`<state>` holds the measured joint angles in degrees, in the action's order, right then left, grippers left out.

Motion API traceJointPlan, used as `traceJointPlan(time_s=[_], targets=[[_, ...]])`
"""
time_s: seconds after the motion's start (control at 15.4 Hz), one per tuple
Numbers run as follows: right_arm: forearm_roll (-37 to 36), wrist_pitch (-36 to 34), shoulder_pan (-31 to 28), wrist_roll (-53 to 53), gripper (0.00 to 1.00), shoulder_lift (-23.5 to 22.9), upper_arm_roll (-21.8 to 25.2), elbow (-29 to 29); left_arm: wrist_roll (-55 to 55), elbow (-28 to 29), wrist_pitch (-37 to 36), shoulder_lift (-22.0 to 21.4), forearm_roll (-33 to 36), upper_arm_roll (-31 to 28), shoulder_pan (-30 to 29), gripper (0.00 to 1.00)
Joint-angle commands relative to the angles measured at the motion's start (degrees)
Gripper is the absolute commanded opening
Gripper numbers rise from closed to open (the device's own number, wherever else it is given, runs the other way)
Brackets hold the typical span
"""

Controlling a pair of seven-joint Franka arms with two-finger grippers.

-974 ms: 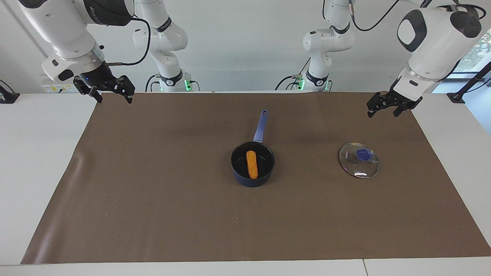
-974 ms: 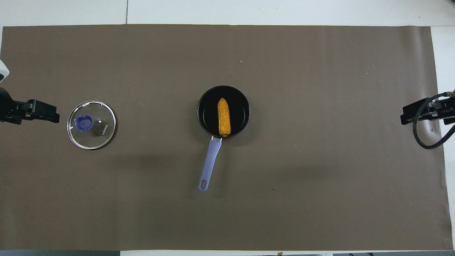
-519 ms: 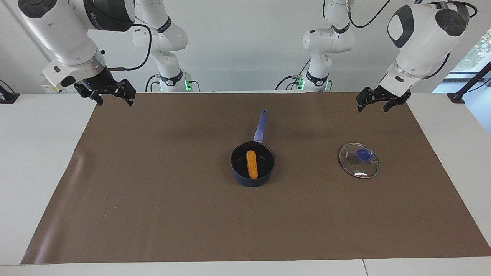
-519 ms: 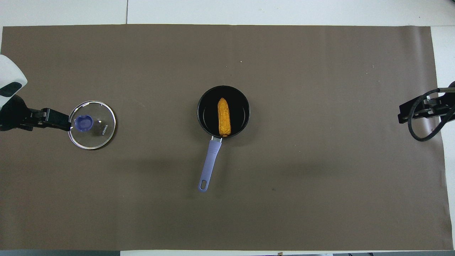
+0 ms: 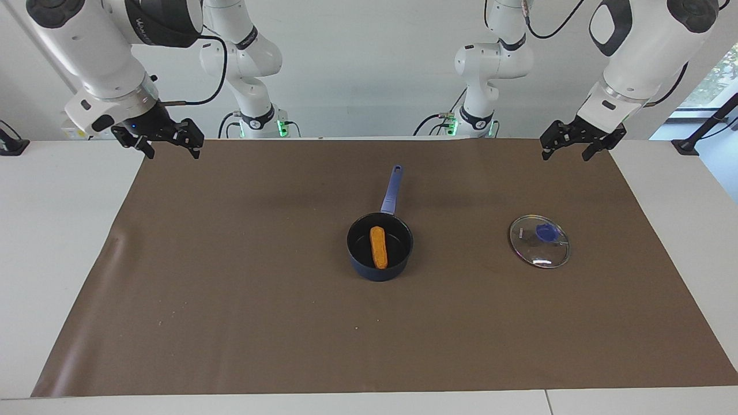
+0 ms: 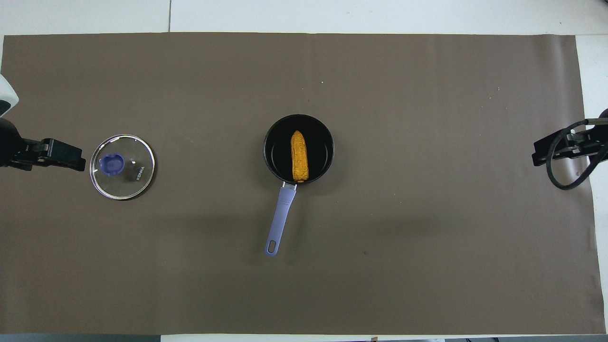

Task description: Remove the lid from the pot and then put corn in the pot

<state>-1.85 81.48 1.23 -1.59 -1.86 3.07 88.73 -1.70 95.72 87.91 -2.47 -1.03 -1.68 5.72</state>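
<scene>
The dark blue pot (image 5: 351,253) (image 6: 273,166) stands at the middle of the brown mat, its lighter blue handle (image 5: 390,190) (image 6: 280,221) pointing toward the robots. The yellow-orange corn (image 5: 378,246) (image 6: 299,156) lies inside it. The glass lid (image 5: 539,241) (image 6: 122,166) with a blue knob lies flat on the mat toward the left arm's end. My left gripper (image 5: 573,148) (image 6: 71,160) hangs open and empty high over the mat's edge near the lid. My right gripper (image 5: 170,142) (image 6: 546,151) hangs open and empty over the mat's edge at the right arm's end.
A brown mat (image 5: 230,288) (image 6: 427,261) covers most of the white table (image 5: 52,230). A black cable loop (image 6: 567,161) hangs from the right arm's wrist.
The left gripper rose and swung in over the lid's rim, then drew back toward the mat's edge. The right gripper stayed nearly still. Pot, corn and lid stayed put.
</scene>
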Motion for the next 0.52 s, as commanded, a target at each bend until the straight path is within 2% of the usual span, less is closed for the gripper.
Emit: traceJointPlan(time_s=[0.0, 0.45], targets=[[-0.1, -0.5, -1.0, -1.7, 1.00, -0.3, -0.3, -1.0, 0.8, -0.9, -1.0, 0.4, 1.1, 1.0, -0.5, 1.00], [0.5, 0.0, -0.9, -1.5, 1.00, 0.5, -0.3, -1.2, 0.9, -0.5, -1.2, 0.3, 1.1, 0.9, -0.3, 1.00]])
